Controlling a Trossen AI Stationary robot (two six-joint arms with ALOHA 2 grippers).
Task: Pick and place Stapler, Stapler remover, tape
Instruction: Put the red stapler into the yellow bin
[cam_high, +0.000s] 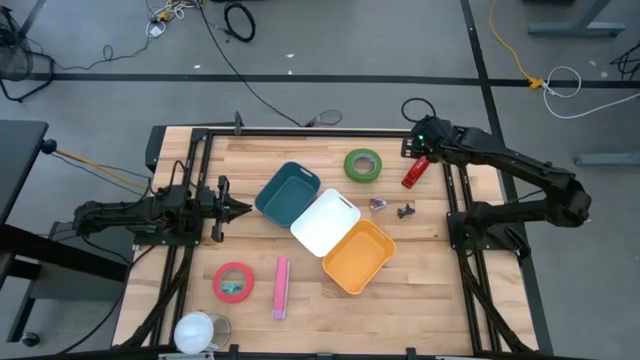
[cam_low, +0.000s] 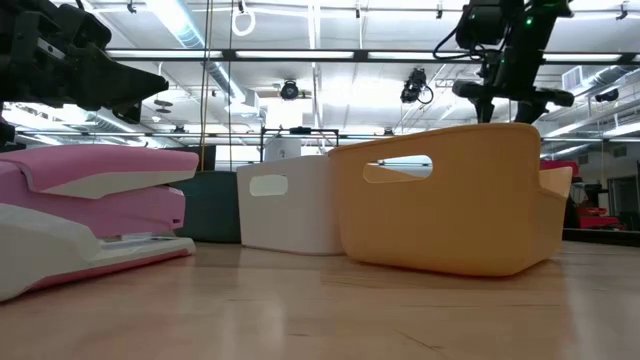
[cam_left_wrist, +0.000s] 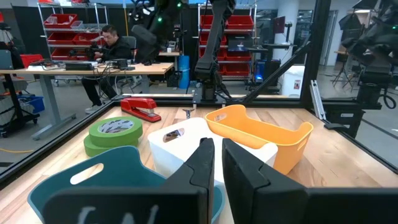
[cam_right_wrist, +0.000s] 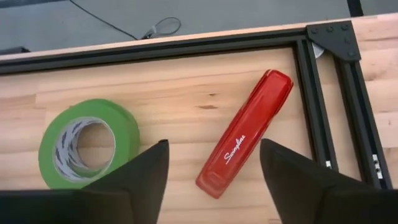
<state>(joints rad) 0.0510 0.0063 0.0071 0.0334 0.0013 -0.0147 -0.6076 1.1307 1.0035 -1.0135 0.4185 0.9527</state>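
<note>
Right gripper (cam_right_wrist: 214, 171) hovers above far right corner of wooden table (cam_high: 260, 155), fingers spread wide, nothing between them. Glossy red plastic stapler (cam_right_wrist: 244, 133) lies flat on wood beneath, just inside black frame rail (cam_right_wrist: 317, 99). Long axis runs diagonal, one end toward corner, other toward table middle. Green tape roll (cam_right_wrist: 87, 144) sits beside it, apart. Judgement: right arm far nearer; jaws must straddle stapler across narrow width. Left gripper (cam_left_wrist: 214, 165) nearly closed, empty, waits at left edge near teal bin (cam_high: 287, 192).
</note>
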